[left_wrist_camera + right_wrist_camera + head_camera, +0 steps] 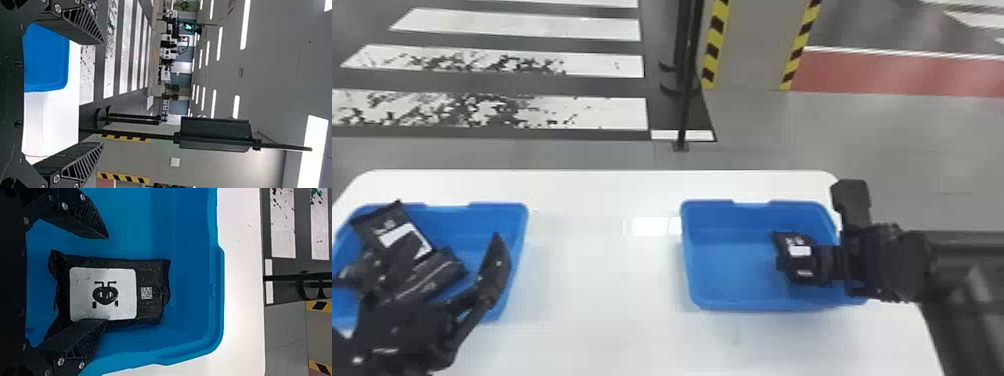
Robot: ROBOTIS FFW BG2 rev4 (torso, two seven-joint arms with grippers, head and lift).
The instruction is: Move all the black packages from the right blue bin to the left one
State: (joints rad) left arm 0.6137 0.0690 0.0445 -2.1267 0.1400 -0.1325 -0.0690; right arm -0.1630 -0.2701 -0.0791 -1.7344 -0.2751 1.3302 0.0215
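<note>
Right gripper: [106, 279] jaws spread pretty wide, nothing clamped. One finger overlaps the package's edge from this angle, the other has a gap beside it.
Black package: [152, 276] lying label up between the right gripper's fingers and poking out past the tips. Looks like the pickup step to me, so squeezing is probably next.
Grip risk: that overlapping finger might be over the top rather than down the side. Close like that and I'd bet it presses the label, skews the thing or grabs one edge, then drops it mid-carry. I'd nudge it sideways first.
Right blue bin: [220, 305] around the package, under the right gripper, with a side wall near that same finger. Too much sideways correction could scrape it, and lifting low might snag the rim.
White table: [592, 280] off to the right gripper's left, the stretch the package has to cross. Soft, shifty bag, so a weak pinch would hurt most here.
Left gripper: [102, 93] well apart from the other one, fingers wide, nothing between them. Parked by the drop spot, so a clash is possible.
Left blue bin: [497, 205] farthest from the right gripper.
Packages inside: [429, 275] heaped, one up against the rim. Sloppy release could tip something out.
</note>
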